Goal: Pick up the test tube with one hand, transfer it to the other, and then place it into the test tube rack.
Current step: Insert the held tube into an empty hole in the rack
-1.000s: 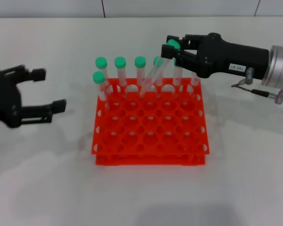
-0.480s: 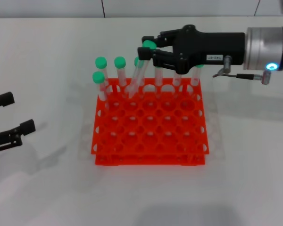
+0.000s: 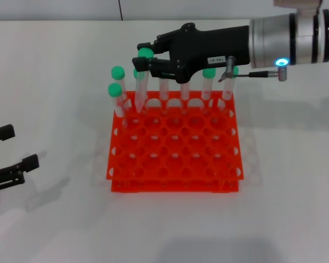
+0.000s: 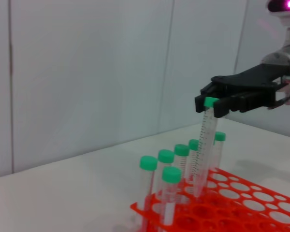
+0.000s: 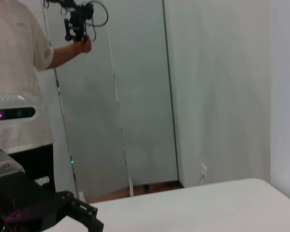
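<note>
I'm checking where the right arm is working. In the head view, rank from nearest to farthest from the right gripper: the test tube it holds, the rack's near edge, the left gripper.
1. Test tube, between the right gripper fingers, over the rack's far row.
2. Rack's near edge, toward the robot.
3. Left gripper, parked far left.

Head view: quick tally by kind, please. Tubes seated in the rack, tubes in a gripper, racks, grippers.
green-capped tubes standing in the test tube rack: 7
test tube held in the right gripper: 1
test tube rack: 1
grippers: 2 (right gripper, plus the open, empty left gripper)
Total: 11
</note>
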Tool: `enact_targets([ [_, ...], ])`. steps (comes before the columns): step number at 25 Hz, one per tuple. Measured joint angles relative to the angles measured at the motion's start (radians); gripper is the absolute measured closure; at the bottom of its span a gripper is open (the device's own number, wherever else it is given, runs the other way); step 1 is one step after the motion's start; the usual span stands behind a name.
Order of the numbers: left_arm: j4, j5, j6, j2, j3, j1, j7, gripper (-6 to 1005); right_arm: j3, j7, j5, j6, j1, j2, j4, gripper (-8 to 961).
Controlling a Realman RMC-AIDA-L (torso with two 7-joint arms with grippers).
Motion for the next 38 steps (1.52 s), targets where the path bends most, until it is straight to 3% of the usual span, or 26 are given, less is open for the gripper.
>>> enact_targets([
  [4, -0.022, 0.022, 0.000, 0.002, -0.036, -0.009, 0.010, 105, -0.027, 0.028, -0.030, 0.029, 0.022, 0.000, -0.006, 664],
  [23, -0.025, 0.032, -0.015, 0.006, -0.038, -0.027, -0.002, 105, -0.042, 0.084, -0.094, 0.109, 0.046, 0.007, -0.008, 654],
  [38, -0.025, 0.048, -0.015, 0.006, -0.038, -0.049, -0.012, 106, -0.126, 0.117, -0.091, 0.181, 0.071, 0.009, -0.005, 646],
])
